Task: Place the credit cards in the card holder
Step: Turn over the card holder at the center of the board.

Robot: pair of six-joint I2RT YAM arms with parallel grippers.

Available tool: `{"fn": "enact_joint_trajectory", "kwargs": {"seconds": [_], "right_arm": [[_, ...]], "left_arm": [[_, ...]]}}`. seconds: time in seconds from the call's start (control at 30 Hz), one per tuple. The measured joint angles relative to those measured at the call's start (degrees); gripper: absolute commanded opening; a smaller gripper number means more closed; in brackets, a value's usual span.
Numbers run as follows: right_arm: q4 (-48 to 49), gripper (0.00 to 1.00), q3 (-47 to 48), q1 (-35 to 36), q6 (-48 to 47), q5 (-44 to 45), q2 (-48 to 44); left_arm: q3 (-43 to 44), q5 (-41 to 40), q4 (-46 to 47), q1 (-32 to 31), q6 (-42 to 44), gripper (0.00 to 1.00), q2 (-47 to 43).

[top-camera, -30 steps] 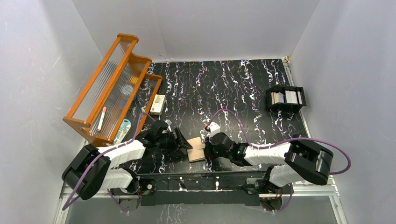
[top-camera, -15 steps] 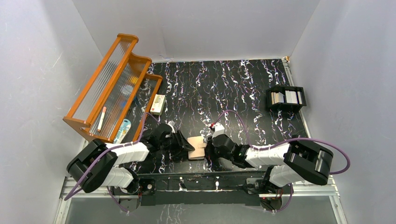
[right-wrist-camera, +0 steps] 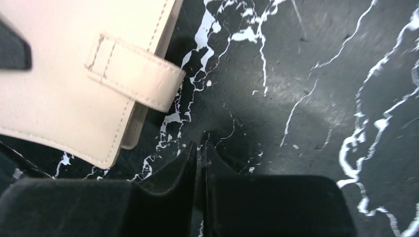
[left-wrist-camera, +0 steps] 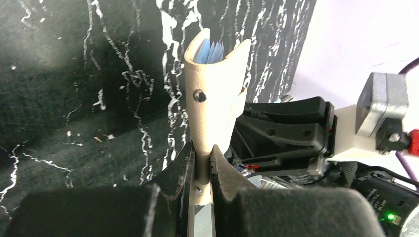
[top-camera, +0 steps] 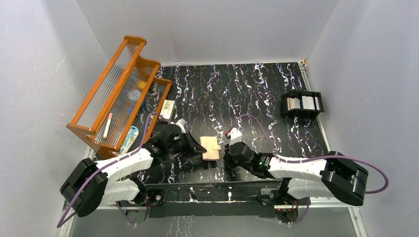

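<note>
1. Two fingers of the left gripper [left-wrist-camera: 201, 154] are clamped on the long spine side of the card holder [left-wrist-camera: 217, 106].
2. Tan and matte, the holder looks leather-like, with rounded corners, stitched edges and a small dark snap stud [left-wrist-camera: 199, 95] on its outer face.
3. Its long axis runs across the left gripper's fingers. The far end gapes a little and shows the thin pale blue edges of plastic sleeves [left-wrist-camera: 207, 50] fanned inside.
4. From above, the holder lies broad face up between the two grippers, close to the near edge of the table [top-camera: 257, 89], whose top is glossy black with white marbled streaks. Whether the holder touches the table cannot be told.
5. The right gripper [right-wrist-camera: 200, 148] has its black fingers pressed together with nothing between them, just beside the holder's stitched snap tab [right-wrist-camera: 134, 73].
6. A black compartment tray [top-camera: 286, 104] with pale cards standing in it sits well apart, at the table's right side.
</note>
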Motion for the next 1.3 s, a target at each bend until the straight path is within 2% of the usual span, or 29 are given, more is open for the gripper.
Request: {"fn": "enact_joint_trajectory", "kwargs": {"seconds": [0.07,0.27,0.37,0.47,0.57,0.8,0.93,1.17,1.3], "right_arm": [[-1.25,0.34,0.42,-0.02,-4.11,0.2,-1.77],[-3.48,0.48,4.81,0.31,-19.61,-1.88,-5.79],[-3.69,0.49,5.64,0.26,-26.6,-2.51,-9.73],[-2.71,0.55,5.57,0.33,-33.51,-4.0,-12.9],[2.29,0.56,4.42,1.46,-41.42,-5.4,-13.97],[6.1,0.58,3.41,6.45,-54.47,-4.59,-13.53],[5.77,0.58,3.41,7.61,-57.18,-2.95,-14.47],[4.17,0.6,3.39,7.96,-57.44,-1.92,-23.87],[4.42,0.63,3.43,8.41,-58.31,-2.64,-21.42]], "left_arm": [[1.62,-0.42,-1.55,0.07,0.2,0.0,-1.07],[5.16,-0.85,-5.99,0.11,-0.02,0.0,-1.18],[7.26,-1.36,-9.46,0.42,0.15,0.0,-1.18],[8.72,-1.36,-10.84,0.37,0.17,0.0,-1.27],[8.79,-1.49,-11.54,0.37,-0.15,0.0,-2.01],[8.96,-1.86,-12.94,0.39,-0.48,0.0,-2.16],[9.62,-2.78,-13.7,0.39,-0.37,0.0,-2.25],[11.26,-4.07,-15.54,0.37,1.11,0.0,-2.25],[11.34,-4.15,-16.0,0.37,1.25,0.0,-2.25]]}}
